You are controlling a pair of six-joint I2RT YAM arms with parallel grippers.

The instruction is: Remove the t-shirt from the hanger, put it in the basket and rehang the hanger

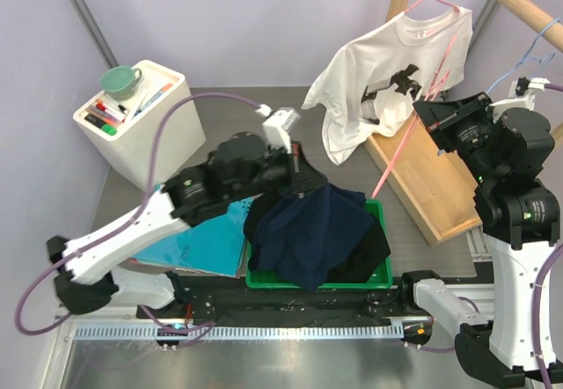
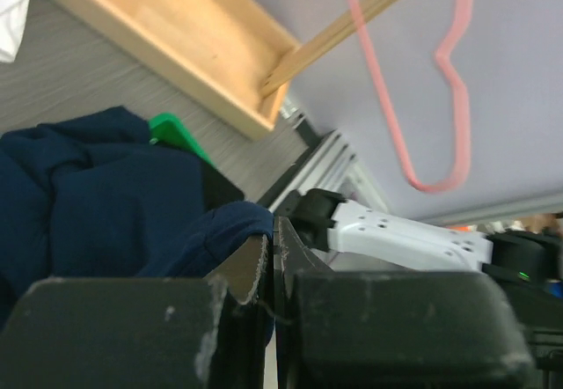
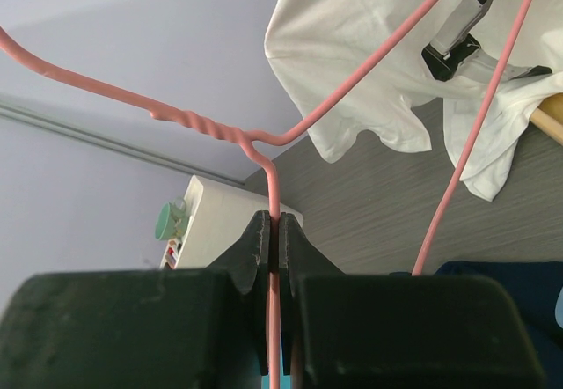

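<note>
A white t-shirt (image 1: 369, 81) with a black print hangs on a pink wire hanger (image 1: 400, 147) at the back right, with its collar round the hook. A second, empty pink hanger sticks out below the shirt. My right gripper (image 1: 425, 112) is beside the shirt. In the right wrist view it (image 3: 274, 222) is shut on the empty hanger's wire (image 3: 202, 125) just below the twisted neck, with the shirt (image 3: 352, 72) beyond. My left gripper (image 1: 299, 173) hovers over the green bin. In its wrist view its jaws (image 2: 271, 239) are shut, and navy cloth (image 2: 79, 204) is pinched between them.
The green bin (image 1: 383, 213) holds a heap of navy clothes (image 1: 308, 231). A wooden rack (image 1: 431, 187) stands under the shirt, and a blue hanger (image 1: 537, 46) hangs on its rail. A white box (image 1: 149, 134) with a green mug (image 1: 119, 79) is back left. A teal sheet (image 1: 198, 248) lies left of the bin.
</note>
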